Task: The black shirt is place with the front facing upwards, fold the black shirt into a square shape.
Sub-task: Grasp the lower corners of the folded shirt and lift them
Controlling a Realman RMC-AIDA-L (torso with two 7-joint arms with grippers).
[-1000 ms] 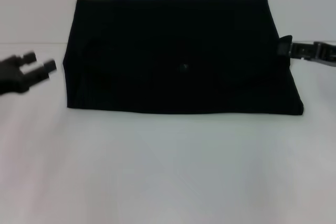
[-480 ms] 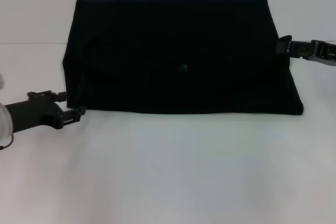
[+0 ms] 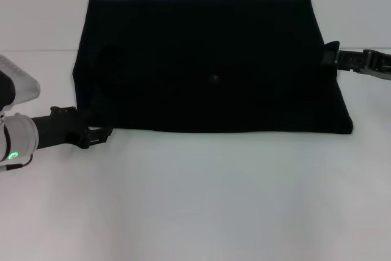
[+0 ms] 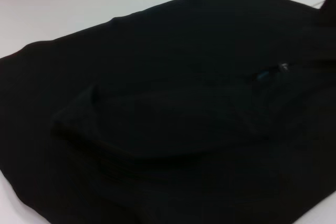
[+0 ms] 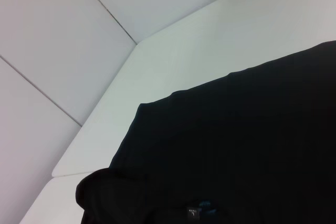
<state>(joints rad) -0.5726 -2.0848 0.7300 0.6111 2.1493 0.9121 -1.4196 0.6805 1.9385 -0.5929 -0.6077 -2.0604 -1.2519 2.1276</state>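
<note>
At nine o'clock on the white surface point(image 3: 201, 200), my left claw point(image 3: 101, 134) sits spread at the black shirt point(image 3: 208, 65)'s near corner, I judge to pinch it. My right claw point(image 3: 333, 57), at three o'clock, touches the shirt's edge; its grip I cannot tell.

No legible text, brand, number or sign in any view.

One candidate only — a small neck label point(image 5: 195, 212) on the black shirt point(image 3: 208, 65). In the right wrist view it shows as a dark tab bearing a pale mark, too small to read, with a bluish scrap just beside it at 3 o'clock. In the left wrist view the same label point(image 4: 270, 72) appears as a bluish sliver with pale flecks — unreadable. In the head view it is a faint speck point(image 3: 214, 79) near the shirt's centre.
</note>
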